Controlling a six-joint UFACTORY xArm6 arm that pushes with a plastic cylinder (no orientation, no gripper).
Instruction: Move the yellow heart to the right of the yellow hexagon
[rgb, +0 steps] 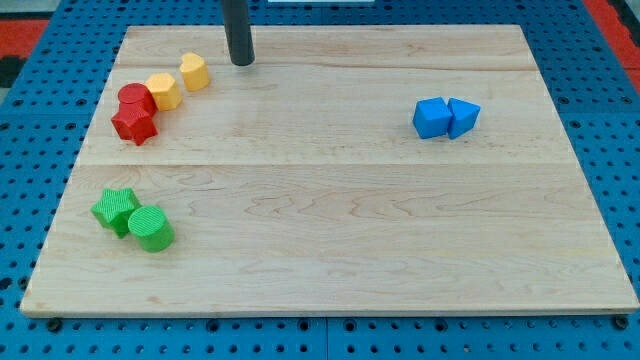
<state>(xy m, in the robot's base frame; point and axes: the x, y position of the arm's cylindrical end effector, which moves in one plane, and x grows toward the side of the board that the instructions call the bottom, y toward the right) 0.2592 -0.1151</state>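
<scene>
The yellow heart (194, 71) lies near the board's top left. The yellow hexagon (163, 91) sits just below and to the left of it, touching or almost touching. My tip (241, 62) rests on the board a short way to the right of the yellow heart and slightly above it, with a small gap between them. The rod rises from it out of the view's top.
A red cylinder (135, 99) and a red star (133, 124) sit against the hexagon's lower left. A green star (116, 208) and a green cylinder (151, 229) lie at the lower left. Two blue blocks (432, 117), (463, 116) touch at the right. The wooden board (340, 250) lies on a blue pegboard.
</scene>
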